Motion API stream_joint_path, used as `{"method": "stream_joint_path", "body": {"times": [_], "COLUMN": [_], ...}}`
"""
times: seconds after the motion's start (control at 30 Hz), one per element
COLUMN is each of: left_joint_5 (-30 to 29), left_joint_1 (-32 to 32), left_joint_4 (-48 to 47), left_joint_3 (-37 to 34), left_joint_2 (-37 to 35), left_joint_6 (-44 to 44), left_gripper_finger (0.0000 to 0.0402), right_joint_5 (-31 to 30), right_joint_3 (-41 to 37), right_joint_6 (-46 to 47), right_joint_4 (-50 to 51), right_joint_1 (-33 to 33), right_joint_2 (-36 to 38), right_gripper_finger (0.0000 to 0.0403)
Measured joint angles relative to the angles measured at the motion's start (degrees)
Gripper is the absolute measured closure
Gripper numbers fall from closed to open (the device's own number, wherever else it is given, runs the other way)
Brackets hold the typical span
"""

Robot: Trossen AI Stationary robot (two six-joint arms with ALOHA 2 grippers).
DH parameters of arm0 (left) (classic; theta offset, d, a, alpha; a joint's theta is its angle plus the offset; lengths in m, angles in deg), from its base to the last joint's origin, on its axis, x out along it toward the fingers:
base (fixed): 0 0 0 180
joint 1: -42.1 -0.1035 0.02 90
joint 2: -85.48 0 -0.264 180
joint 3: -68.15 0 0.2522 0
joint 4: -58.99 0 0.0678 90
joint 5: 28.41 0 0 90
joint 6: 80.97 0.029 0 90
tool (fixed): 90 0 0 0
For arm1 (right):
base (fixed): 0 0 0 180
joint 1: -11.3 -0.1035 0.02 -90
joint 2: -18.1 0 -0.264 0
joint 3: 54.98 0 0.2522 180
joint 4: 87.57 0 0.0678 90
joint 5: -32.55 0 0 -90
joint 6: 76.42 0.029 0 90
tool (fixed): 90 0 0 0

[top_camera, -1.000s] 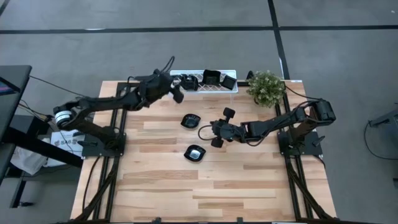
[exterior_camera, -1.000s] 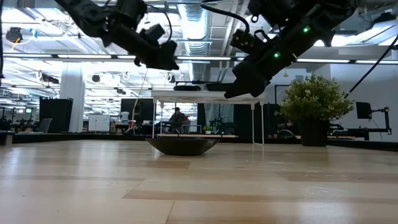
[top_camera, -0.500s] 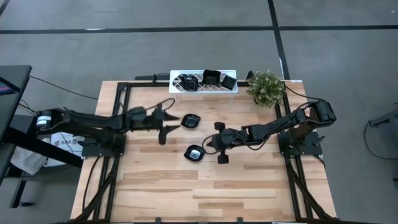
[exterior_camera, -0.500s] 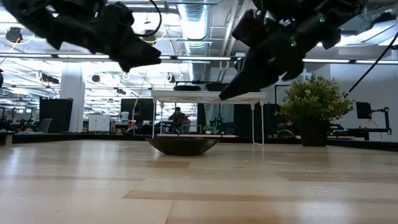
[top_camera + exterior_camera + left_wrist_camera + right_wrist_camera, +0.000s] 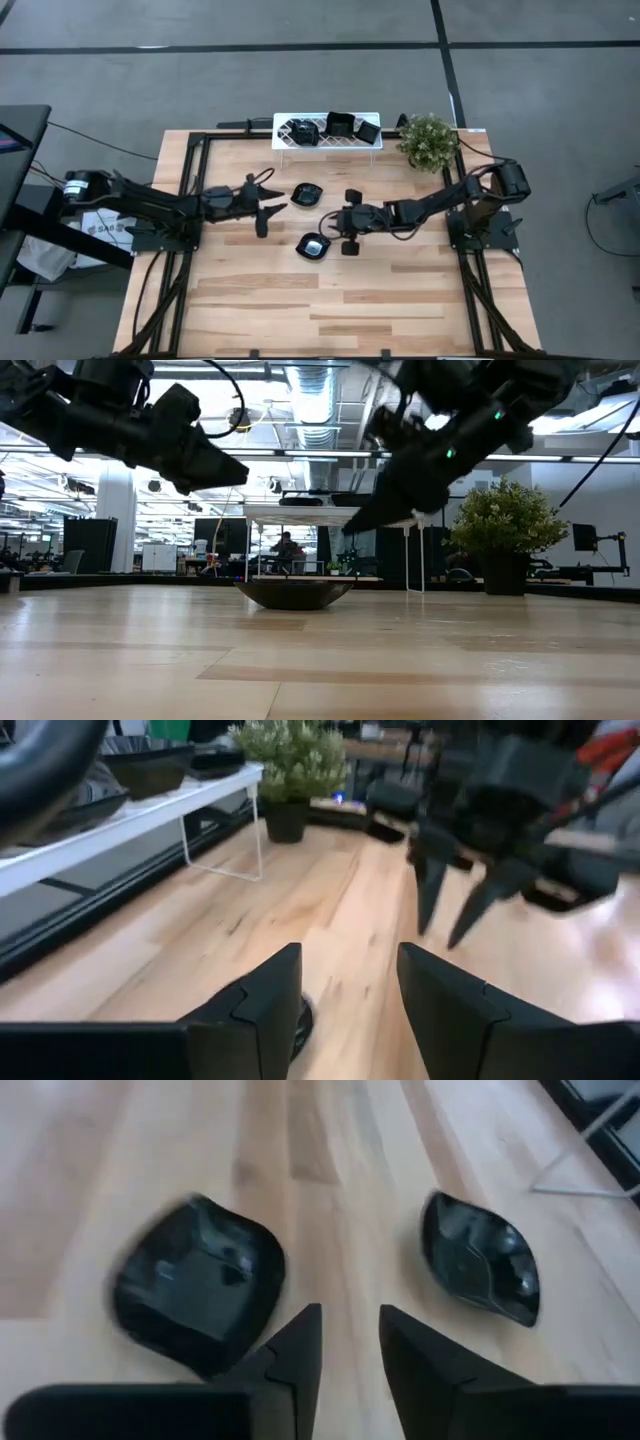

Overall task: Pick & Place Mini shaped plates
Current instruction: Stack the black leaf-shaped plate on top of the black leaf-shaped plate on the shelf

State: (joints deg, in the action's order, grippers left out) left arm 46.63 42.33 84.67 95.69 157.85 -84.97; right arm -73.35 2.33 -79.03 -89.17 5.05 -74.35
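Two mini shaped plates rest on their bases in the middle of the table: a lobed one (image 5: 307,194) farther back and a squarish one (image 5: 315,246) nearer the front. Three more sit on the white rack (image 5: 328,143) at the far edge. My left gripper (image 5: 278,200) hovers open just left of the lobed plate, nothing between its fingers (image 5: 270,1005). My right gripper (image 5: 328,222) comes in from the right, tilted down, its tips over bare wood between the squarish plate (image 5: 195,1285) and the lobed plate (image 5: 480,1270). Its fingers (image 5: 300,1345) stand slightly apart.
A potted plant (image 5: 428,140) stands at the far right corner beside the rack. The two grippers face each other across the plates, the right gripper (image 5: 470,890) close ahead of the left one. Bare wood spreads over the near half of the table (image 5: 330,310).
My left gripper has swung from the rack at the far edge toward the near edge and down, and now hangs beside the lobed plate, still open. My right gripper has turned its fingers toward the squarish plate and tipped lower. Both plates on the table lie still.
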Motion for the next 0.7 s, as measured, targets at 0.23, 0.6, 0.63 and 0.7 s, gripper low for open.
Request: {"method": "stream_joint_path", "body": {"times": [0.23, 0.6, 0.63, 0.7], "left_joint_5": [-4.3, -10.5, -10.7, -10.3], "left_joint_1": [0.0, 0.0, 0.0, -0.1], "left_joint_4": [-0.4, -0.9, -0.7, -0.7], "left_joint_3": [2.2, 8.7, 8.8, 9.1], "left_joint_2": [9.4, 25.4, 25.9, 27.0], "left_joint_6": [9.2, 22.6, 23.6, 26.0], "left_gripper_finger": [0.0237, 0.0238, 0.0238, 0.0238], "right_joint_5": [0.3, 0.9, 0.9, 0.9], "right_joint_3": [0.0, 0.0, 0.0, 0.0], "right_joint_6": [-5.2, -7.0, -7.0, -7.0], "right_joint_4": [1.4, 11.5, 12.4, 12.8], "right_joint_1": [1.9, 0.5, 0.3, 0.2], "right_joint_2": [-1.7, -0.9, -0.9, -0.9], "right_gripper_finger": [0.0303, 0.0305, 0.0305, 0.0305]}}
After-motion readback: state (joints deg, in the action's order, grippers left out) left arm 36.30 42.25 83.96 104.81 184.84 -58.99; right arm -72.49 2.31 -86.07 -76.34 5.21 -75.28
